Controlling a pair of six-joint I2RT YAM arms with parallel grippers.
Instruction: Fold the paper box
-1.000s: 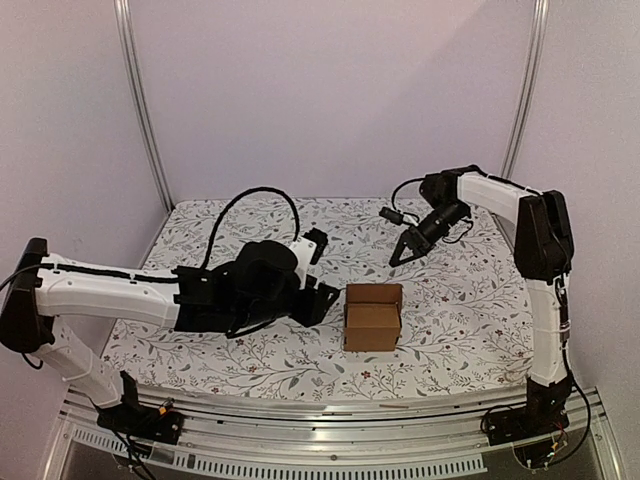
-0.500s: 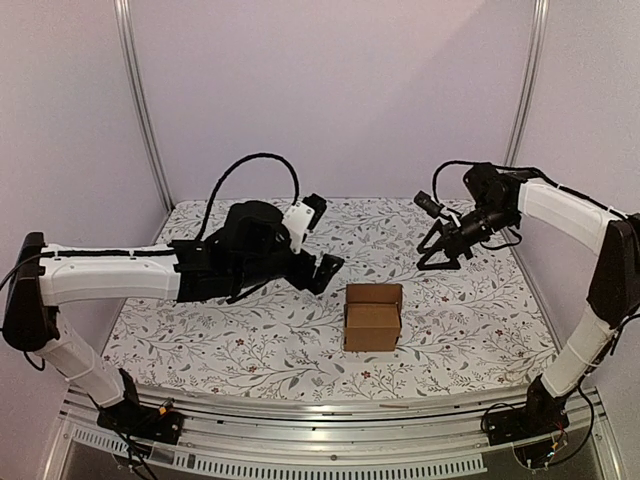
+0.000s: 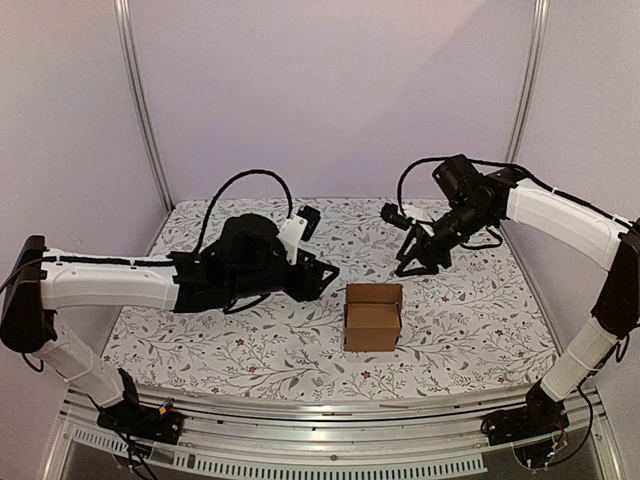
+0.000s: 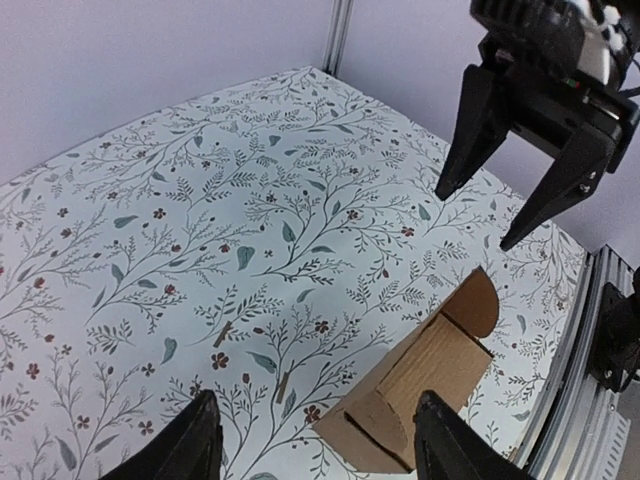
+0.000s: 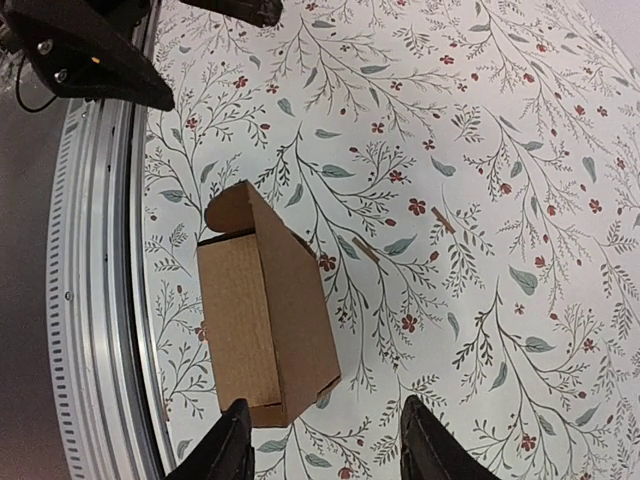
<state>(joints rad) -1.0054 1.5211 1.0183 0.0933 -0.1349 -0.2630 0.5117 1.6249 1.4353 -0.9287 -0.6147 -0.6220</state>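
Resting on the floral desk (image 3: 250, 350) close to its near edge, a little right of centre: the paper box (image 3: 373, 320), standing as a small brown cuboid, a rounded tab flap sticking up at its far end. Hovering just beyond, off the box's far left corner: the left fingers (image 3: 325, 272), standing apart, holding nothing and touching nothing. Hanging farther back, raised over the desk beyond the box's far right corner: the right fingers (image 3: 408, 262), pointing down, likewise standing apart, gripping nothing, keeping clear of the cardboard.
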